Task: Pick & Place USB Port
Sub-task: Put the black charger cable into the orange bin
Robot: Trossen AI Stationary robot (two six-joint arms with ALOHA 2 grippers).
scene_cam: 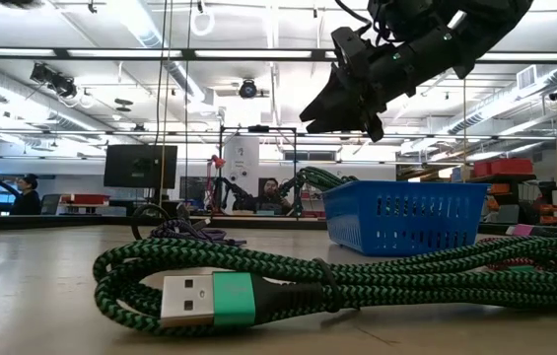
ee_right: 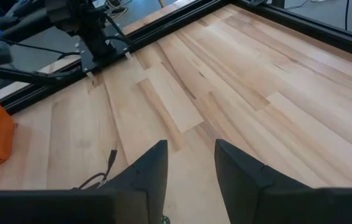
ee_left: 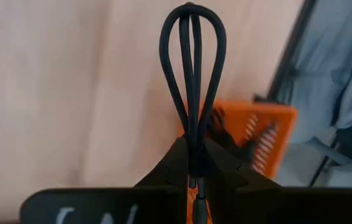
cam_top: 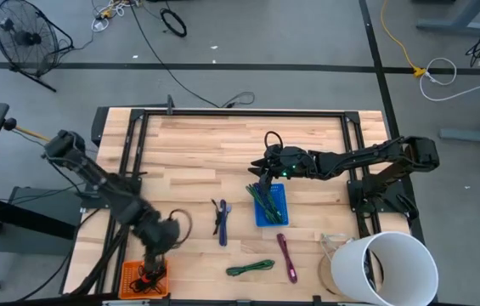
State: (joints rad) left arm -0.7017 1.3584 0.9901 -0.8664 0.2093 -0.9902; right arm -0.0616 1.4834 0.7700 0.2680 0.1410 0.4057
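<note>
My left gripper (cam_top: 160, 246) hangs near the table's front left, by the orange basket (cam_top: 144, 280), and is shut on a coiled black cable (ee_left: 191, 74). That orange basket (ee_left: 256, 140) shows behind the loops in the left wrist view. My right gripper (ee_right: 191, 165) stands open over the blue basket (cam_top: 271, 206), where a green cable (cam_top: 262, 194) rests. Nothing is between its fingers. In the low view the right gripper (scene_cam: 352, 99) hangs above the blue basket (scene_cam: 406, 212). My left gripper pinches the bundled strands of the black cable (ee_left: 192, 165) between its two fingers. The loops (ee_left: 191, 62) stick out past the fingertips, and the loop (cam_top: 180, 223) beside the gripper in the high view is the arm's own wire. The fingers slant steeply down. The cable appears lifted off the table.
On the table lie a blue cable (cam_top: 221, 221), a green braided cable (cam_top: 251, 269) with its USB plug (scene_cam: 199, 296) close to the low camera, and a magenta cable (cam_top: 287, 255). A white bucket (cam_top: 384, 268) stands at the front right. A black frame (cam_top: 240, 113) edges the table.
</note>
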